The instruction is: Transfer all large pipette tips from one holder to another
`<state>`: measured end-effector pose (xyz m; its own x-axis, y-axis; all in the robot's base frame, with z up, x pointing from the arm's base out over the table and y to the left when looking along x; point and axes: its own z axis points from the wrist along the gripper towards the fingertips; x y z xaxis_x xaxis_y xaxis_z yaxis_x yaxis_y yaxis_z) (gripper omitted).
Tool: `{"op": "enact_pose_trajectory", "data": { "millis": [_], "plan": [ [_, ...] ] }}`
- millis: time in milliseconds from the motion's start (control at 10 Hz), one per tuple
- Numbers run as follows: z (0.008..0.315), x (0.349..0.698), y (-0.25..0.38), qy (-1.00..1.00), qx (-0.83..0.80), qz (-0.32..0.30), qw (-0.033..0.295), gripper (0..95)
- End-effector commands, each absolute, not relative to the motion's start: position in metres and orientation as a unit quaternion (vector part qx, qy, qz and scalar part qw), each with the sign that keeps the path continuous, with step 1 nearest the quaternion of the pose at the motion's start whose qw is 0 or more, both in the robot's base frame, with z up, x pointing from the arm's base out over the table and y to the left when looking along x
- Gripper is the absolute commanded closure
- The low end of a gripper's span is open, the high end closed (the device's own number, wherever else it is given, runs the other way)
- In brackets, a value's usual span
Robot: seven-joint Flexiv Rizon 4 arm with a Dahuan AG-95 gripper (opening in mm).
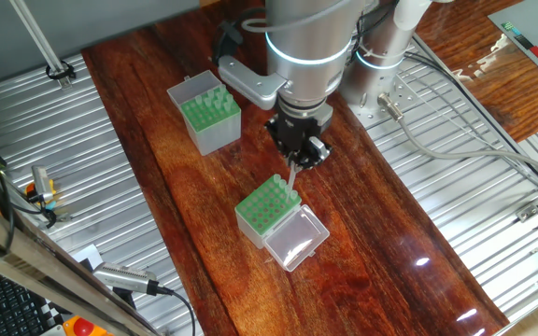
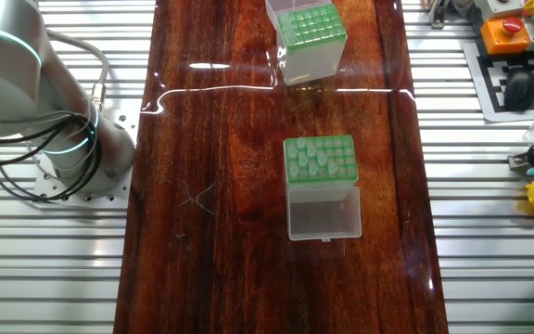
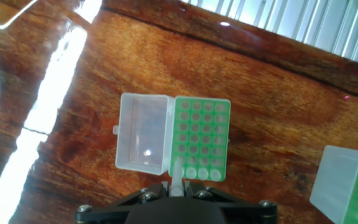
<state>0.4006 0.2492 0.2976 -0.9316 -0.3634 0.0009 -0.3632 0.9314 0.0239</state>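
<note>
We see the arm reaching down over the wooden table (image 1: 194, 215) from the far side in one fixed view, its silver forearm with a glowing ring pointing almost straight down. The gripper (image 1: 293, 168) hangs well above the shorter box (image 1: 267, 207), its black fingers closed on a single large pipette tip (image 1: 291, 177) that points downward toward the green plate. In the hand view the same tip (image 3: 176, 177) sticks out between the two dark finger bases, with its end over the near edge of the shorter box (image 3: 202, 138); whether it touches the plate we cannot tell.

The shorter box has its clear lid (image 1: 295, 238) swung open and lying flat beside it. Pale tips sit in several holes of its plate, seen best in the other fixed view (image 2: 319, 160). The taller box (image 1: 209, 114) stands well apart, farther along the table, with pale tips standing up from its top.

The table is dark, glossy reddish wood, flanked by ribbed metal panels (image 1: 63, 168). Grey cables (image 1: 456, 140) trail from the robot base, and a keyboard (image 2: 517, 79) sits at the edge of the other fixed view.
</note>
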Motion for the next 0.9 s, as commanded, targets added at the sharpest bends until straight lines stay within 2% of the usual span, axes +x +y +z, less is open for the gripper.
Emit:
{"op": "enact_pose_trajectory", "data": {
  "millis": [100, 900],
  "plan": [
    [0.2933, 0.4008, 0.2483, -0.982, 0.187, -0.01, 0.002, 95.0],
    [0.2856, 0.4015, 0.2478, -0.982, 0.189, -0.005, 0.0, 95.0]
  ]
}}
